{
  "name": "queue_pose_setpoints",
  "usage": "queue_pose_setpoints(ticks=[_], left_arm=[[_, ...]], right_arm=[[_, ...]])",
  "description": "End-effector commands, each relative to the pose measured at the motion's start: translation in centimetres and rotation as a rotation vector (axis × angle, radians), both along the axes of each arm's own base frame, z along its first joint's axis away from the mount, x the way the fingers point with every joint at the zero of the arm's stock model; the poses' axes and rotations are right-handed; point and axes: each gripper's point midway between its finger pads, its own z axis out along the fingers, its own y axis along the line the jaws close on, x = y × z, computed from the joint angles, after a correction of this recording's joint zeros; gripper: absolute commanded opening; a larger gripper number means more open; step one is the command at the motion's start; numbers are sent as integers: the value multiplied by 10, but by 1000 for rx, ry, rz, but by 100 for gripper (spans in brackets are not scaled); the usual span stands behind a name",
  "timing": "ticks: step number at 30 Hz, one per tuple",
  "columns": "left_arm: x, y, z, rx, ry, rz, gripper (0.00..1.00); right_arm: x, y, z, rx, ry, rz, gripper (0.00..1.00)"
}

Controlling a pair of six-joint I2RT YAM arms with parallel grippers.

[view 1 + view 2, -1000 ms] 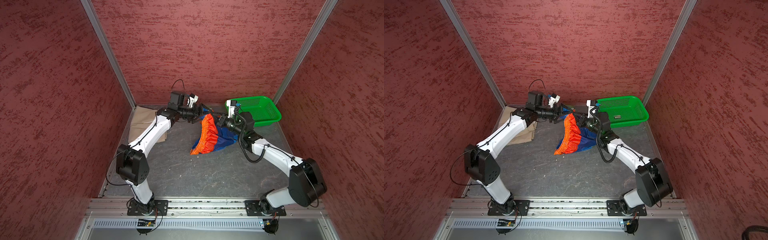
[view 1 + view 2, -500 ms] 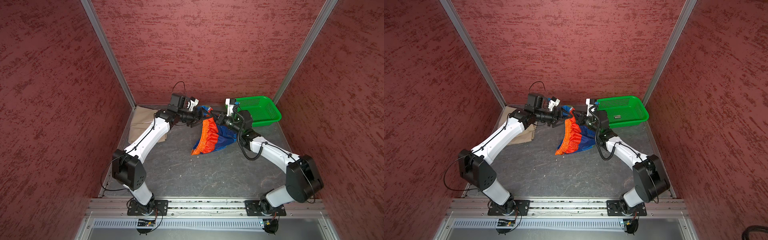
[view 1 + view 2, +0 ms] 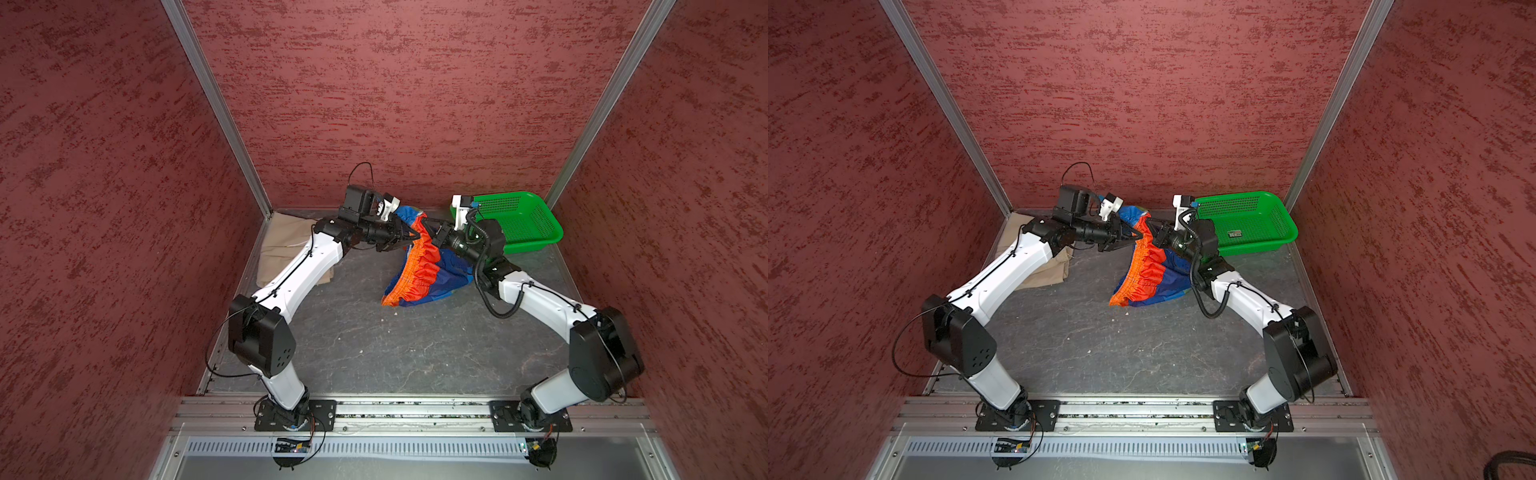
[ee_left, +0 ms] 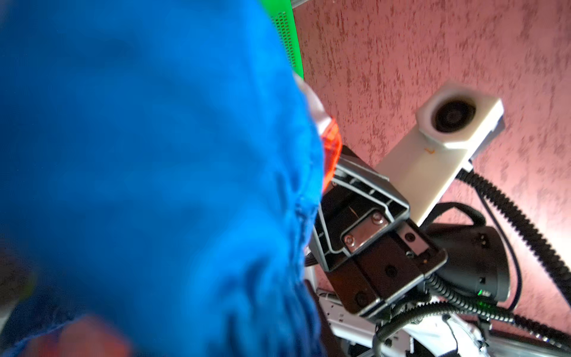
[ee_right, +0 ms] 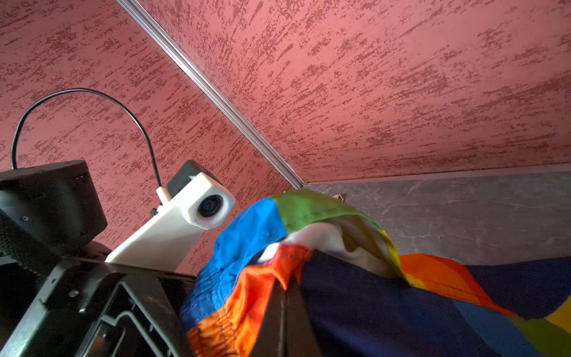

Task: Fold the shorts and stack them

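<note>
Holding rainbow shorts (image 3: 419, 270) near 12 o'clock: left gripper (image 3: 411, 237) and right gripper (image 3: 434, 237) both pinch waistband. Draw apart evenly, taut, clear of 2 o'clock basket (image 3: 524, 247).

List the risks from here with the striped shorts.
1. The left gripper and right gripper pinch the striped shorts at the waistband almost tip to tip. They might collide, and the cloth hangs bunched, so it may land crumpled.
2. Blue cloth fills the left wrist view, hiding that grip.
3. The basket sits close by the right arm; a swing could knock it.
</note>
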Motion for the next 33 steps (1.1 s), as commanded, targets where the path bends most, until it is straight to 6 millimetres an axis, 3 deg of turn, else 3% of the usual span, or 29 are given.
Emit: queue_pose_setpoints(ticks=[1,3,6,7,8,9,12,15,18,20,22,24,26,28,30,31,33], left_arm=[[10,6,2,23,-22,20,5],[16,13,5,27,-23,32,0],[22,30,11,48,-30,48,0],[24,36,16,55,-36,45,0],[24,42,20,73,-44,41,0],[23,50,22,105,-50,43,0],[17,65,29,201,-84,48,0],[11,72,35,226,-108,47,0],[9,73,43,225,-140,40,0],[5,73,53,227,-172,18,0],[4,78,63,267,-212,18,0],[3,82,78,298,-247,22,0],[4,85,93,295,-279,36,0],[3,85,110,265,-314,47,0],[3,82,127,229,-356,55,0],[4,81,134,209,-374,59,0],[8,77,147,165,-417,66,0]], right_arm=[[-4,-5,22,46,-57,-12,0],[-9,-7,17,46,-49,-6,0],[-21,-10,10,41,-41,5,3],[-22,-11,-1,26,-23,5,15],[-31,-16,3,17,-37,-3,34],[-35,-20,-6,-7,-25,-14,50],[-41,-33,-29,-72,12,-71,71],[-41,-36,-51,-104,61,-86,72],[-44,-27,-71,-90,119,-28,66],[-44,-31,-82,-139,145,-48,65],[-41,-47,-82,-206,138,-129,72],[-36,-63,-75,-272,104,-214,87],[-27,-69,-73,-321,87,-258,93],[-18,-60,-80,-312,104,-236,93],[-11,-38,-100,-249,158,-195,90],[-11,-21,-108,-220,173,-167,87],[-23,34,-120,-190,185,-50,82]])
